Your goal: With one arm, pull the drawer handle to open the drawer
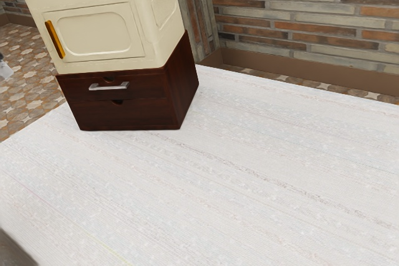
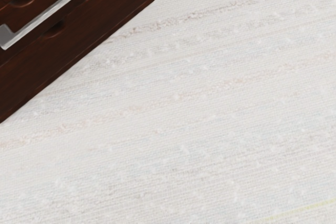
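Wrist view: silvery, squared handle [image 2: 43, 18] on dark, grained wooden drawers [image 2: 31, 66]; I cannot tell whether the gripper is open.

1. seems to show at the exterior view's left edge as a small pale piece [image 1: 5, 71], light grey to whitish, blunt and roughly blocky in outline.
2. carries a near-black patch [image 1: 1, 57] just above the pale part, cut off too soon to tell its shape.
3. perhaps includes a dark grey wedge [image 1: 12, 250] at the lower corner on the exterior view's left, smooth, with a slanting edge; cannot be told for certain.
4. shows too little to make out cables, screws or markings.
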